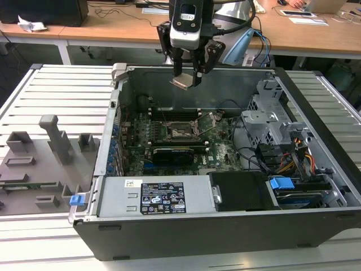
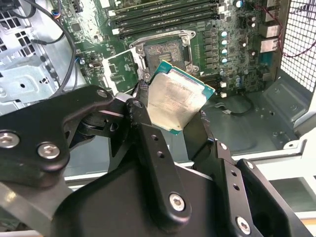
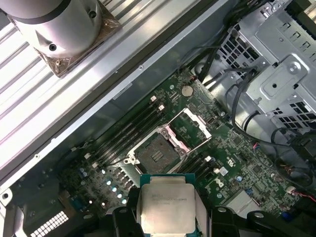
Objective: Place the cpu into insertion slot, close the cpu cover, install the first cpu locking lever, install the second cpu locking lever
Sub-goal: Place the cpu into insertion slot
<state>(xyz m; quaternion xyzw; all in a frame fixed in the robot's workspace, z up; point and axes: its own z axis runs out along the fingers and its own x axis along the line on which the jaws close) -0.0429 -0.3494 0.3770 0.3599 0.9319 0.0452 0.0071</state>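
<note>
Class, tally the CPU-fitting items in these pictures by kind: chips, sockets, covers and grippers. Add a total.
cpu: 1
insertion slot: 1
cpu cover: 1
gripper: 1
Total: 4

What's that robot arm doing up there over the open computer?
The robot arm's black gripper is holding a small flat square silver-grey chip by its edges, up in the air above the open grey computer case. Below it, on the green motherboard, the square dark socket is empty and its silvery metal frame cover is flipped open. The chip is not in the socket yet.
</note>
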